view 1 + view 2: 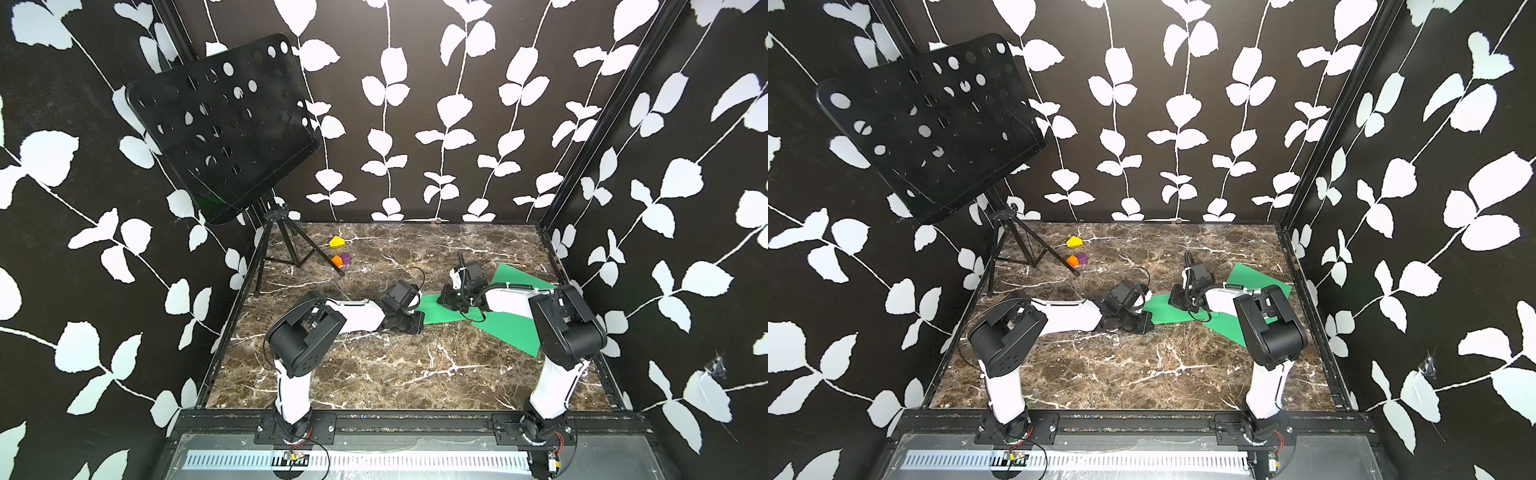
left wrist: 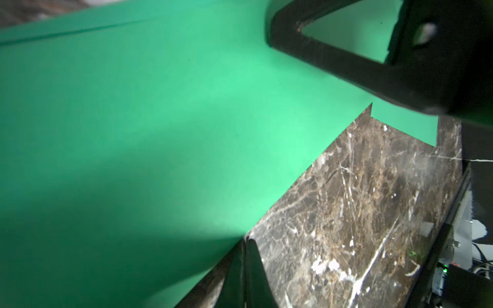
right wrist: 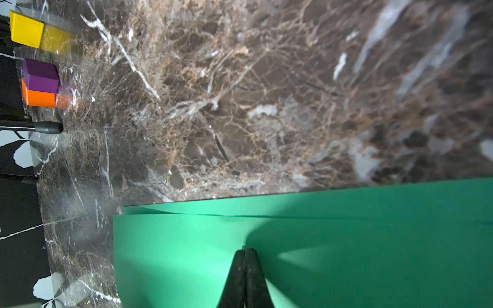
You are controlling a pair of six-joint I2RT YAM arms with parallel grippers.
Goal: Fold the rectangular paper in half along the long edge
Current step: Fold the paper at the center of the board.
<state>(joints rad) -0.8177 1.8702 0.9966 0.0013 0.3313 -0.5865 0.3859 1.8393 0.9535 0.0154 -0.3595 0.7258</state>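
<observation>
Plainly, green paper lies under right fingers, edge beside left fingers.

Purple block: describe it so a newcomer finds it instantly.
Start at the black music stand in the marble table's far left corner. Beside its rightmost tripod foot sit three small blocks. The purple block sits against the orange block, in front of the lone yellow block, and is the only purple thing.
</observation>
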